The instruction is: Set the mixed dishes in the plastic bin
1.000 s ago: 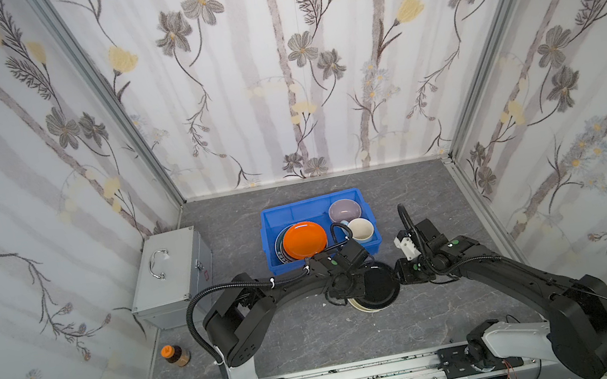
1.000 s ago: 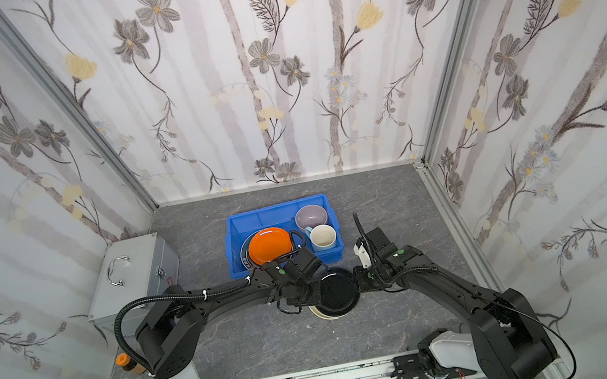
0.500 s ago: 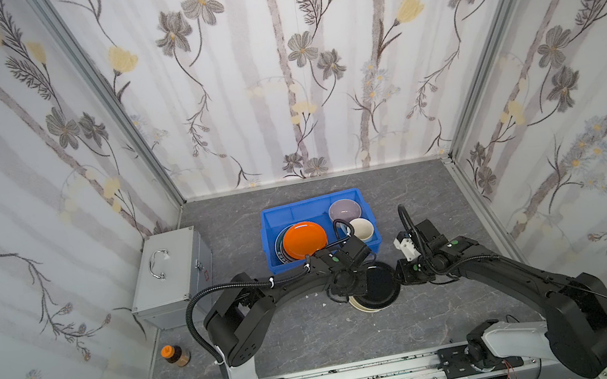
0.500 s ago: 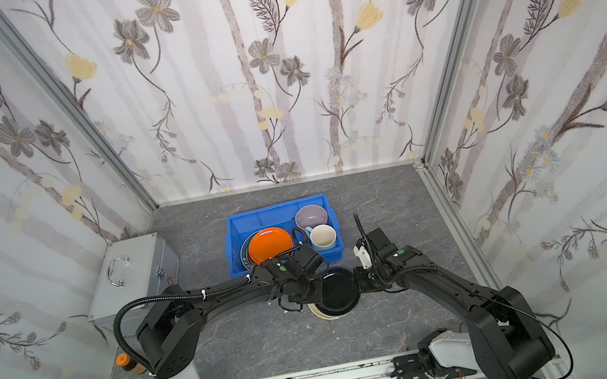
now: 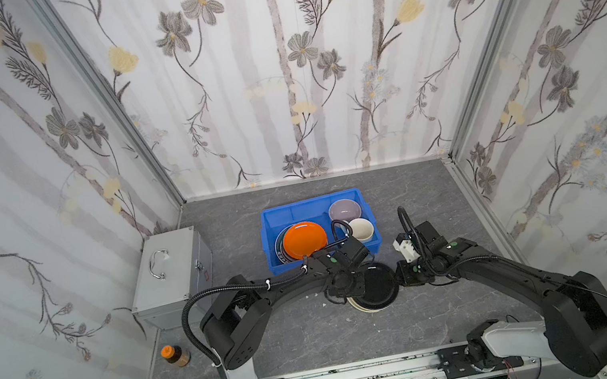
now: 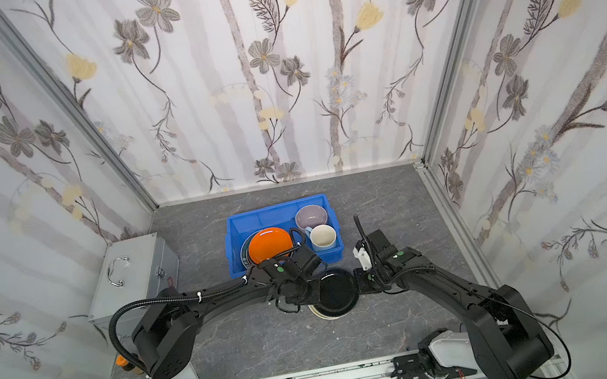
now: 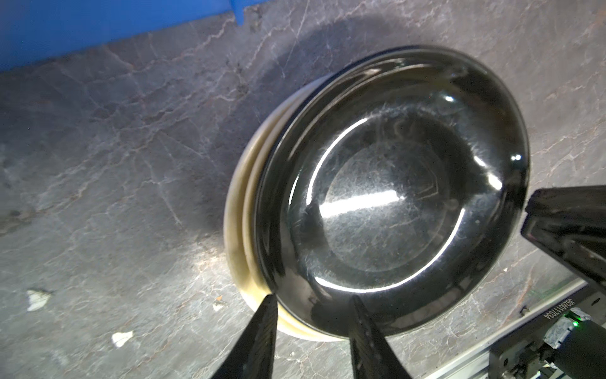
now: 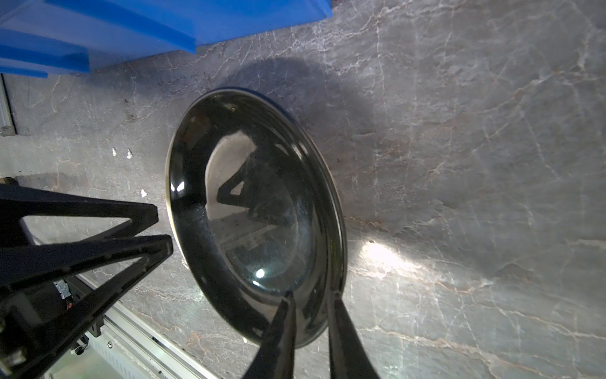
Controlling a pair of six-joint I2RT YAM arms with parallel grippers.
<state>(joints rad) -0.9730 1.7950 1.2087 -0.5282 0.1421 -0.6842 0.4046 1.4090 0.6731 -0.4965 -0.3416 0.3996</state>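
Right wrist view has the telling detail: the right gripper (image 8: 311, 295) now has its two fingers drawn close together astride the near rim of the black plate (image 8: 262, 213), one finger over the glossy well and one outside the edge, a pinch on that rim by the look of it. A second ago those fingers stood noticeably wider, while the plate itself, in both top views, has not visibly shifted. It lies on a small stack of pale plates (image 7: 239, 226) near the middle of the worktop (image 5: 320, 343), just in front of the front right corner of the plastic bin (image 5: 296, 205). From the opposite side the left gripper (image 7: 312, 298) holds its fingers parted, tips at the edge of the stack, one by the pale rims and one over the black rim, clamping nothing that I can see. I read the change as the grasp being taken and the lift not yet begun. The bin, toward the back edge of the worktop, already holds an orange plate (image 5: 304, 239) lying on a darker plate (image 5: 279, 245), a lilac bowl (image 5: 344, 209) and a pale mug (image 5: 361, 229), so the black plate and the pale ones beneath it are what remains. That thin, slick rim could slip from a shallow pinch.
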